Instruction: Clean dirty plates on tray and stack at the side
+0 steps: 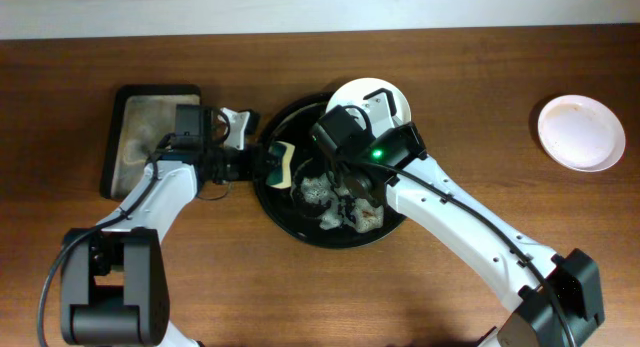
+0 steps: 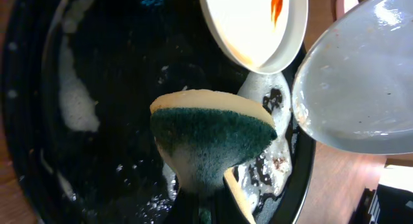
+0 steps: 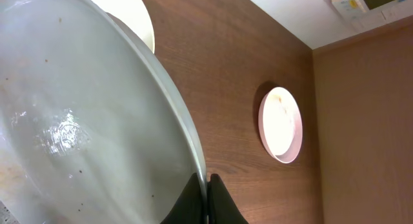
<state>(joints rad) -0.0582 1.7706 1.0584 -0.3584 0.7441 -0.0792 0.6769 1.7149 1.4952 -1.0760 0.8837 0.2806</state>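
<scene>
A round black tray [image 1: 275, 212] with foam sits mid-table. My left gripper [image 1: 262, 165] is shut on a yellow-and-green sponge [image 1: 281, 165] over the tray's left part; in the left wrist view the sponge [image 2: 210, 140] hangs over the foamy tray floor [image 2: 97, 88] from the gripper [image 2: 206, 211]. My right gripper [image 3: 206, 198] is shut on the rim of a greyish wet plate [image 3: 77, 121], held tilted over the tray; that plate also shows in the left wrist view [image 2: 361, 75]. In the overhead view my right arm [image 1: 345, 172] hides it. A white plate with an orange stain [image 2: 258, 24] leans at the tray's far-right rim [image 1: 372, 95].
A pale pink plate [image 1: 581, 133] lies alone on the wood table at the far right, also in the right wrist view [image 3: 281, 124]. A dark rectangular tray [image 1: 150, 132] lies at the left, behind my left arm. Foam and scraps [image 1: 360, 215] lie in the black tray.
</scene>
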